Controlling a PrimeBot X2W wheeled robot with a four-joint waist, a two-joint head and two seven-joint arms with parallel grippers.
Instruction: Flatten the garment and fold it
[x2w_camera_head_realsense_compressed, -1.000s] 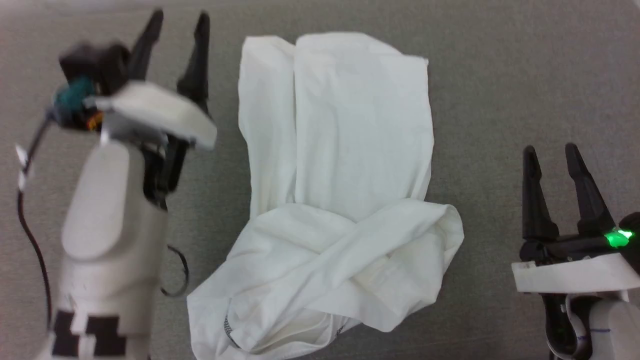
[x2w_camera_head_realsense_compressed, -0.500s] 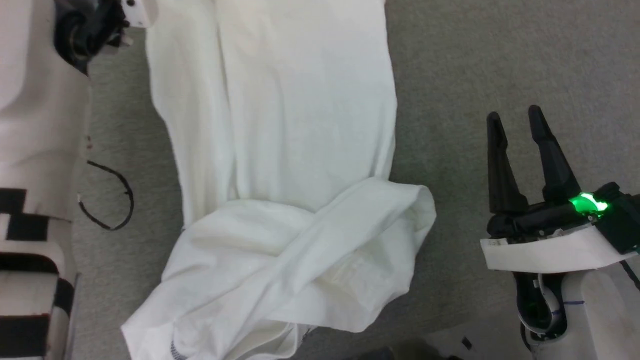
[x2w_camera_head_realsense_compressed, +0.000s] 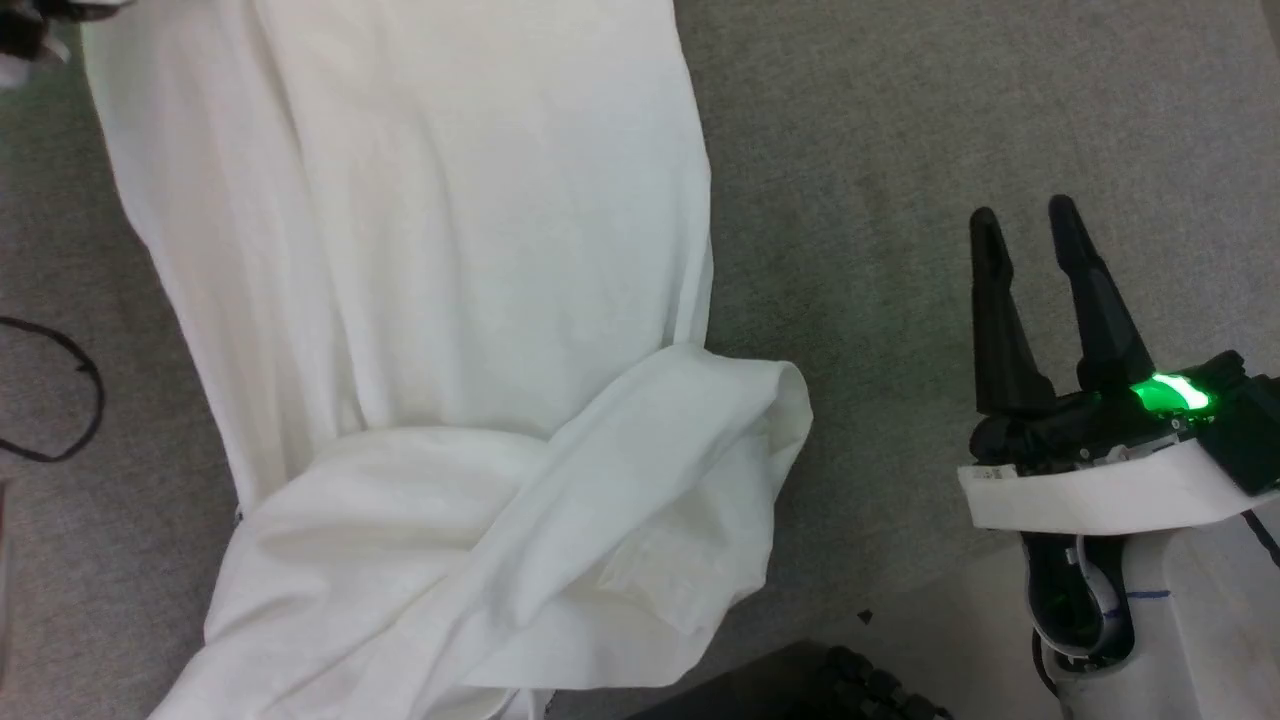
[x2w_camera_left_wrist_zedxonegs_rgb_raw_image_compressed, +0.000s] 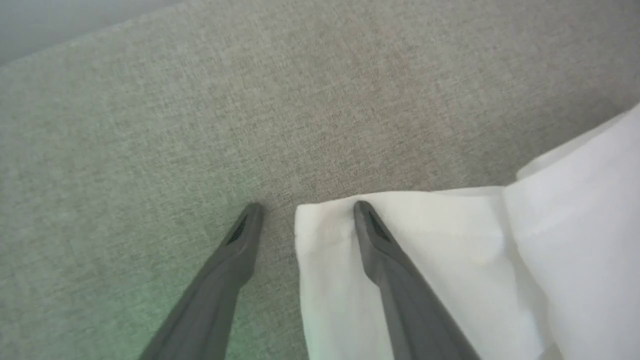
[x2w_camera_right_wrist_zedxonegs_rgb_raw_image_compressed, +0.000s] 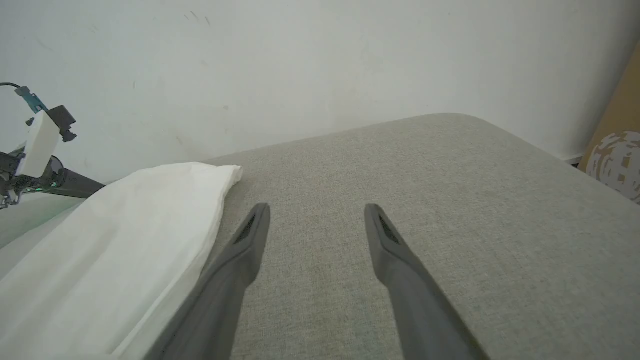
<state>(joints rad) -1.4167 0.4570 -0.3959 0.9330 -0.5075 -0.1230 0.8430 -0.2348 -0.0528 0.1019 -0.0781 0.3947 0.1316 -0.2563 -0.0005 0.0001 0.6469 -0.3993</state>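
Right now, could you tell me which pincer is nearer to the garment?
Left. The left pincer straddles the garment's corner; the right pincer is apart, over grey surface to the garment's right.

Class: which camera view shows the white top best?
The head view: the top lies spread across it, folds crossing at the near end. The left wrist view gives one corner at the left claw; the right wrist view, one side edge.

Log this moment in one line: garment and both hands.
garment: on grey surface, near end rumpled | left hand: open, astride a garment corner | right hand: open, empty, clear of garment
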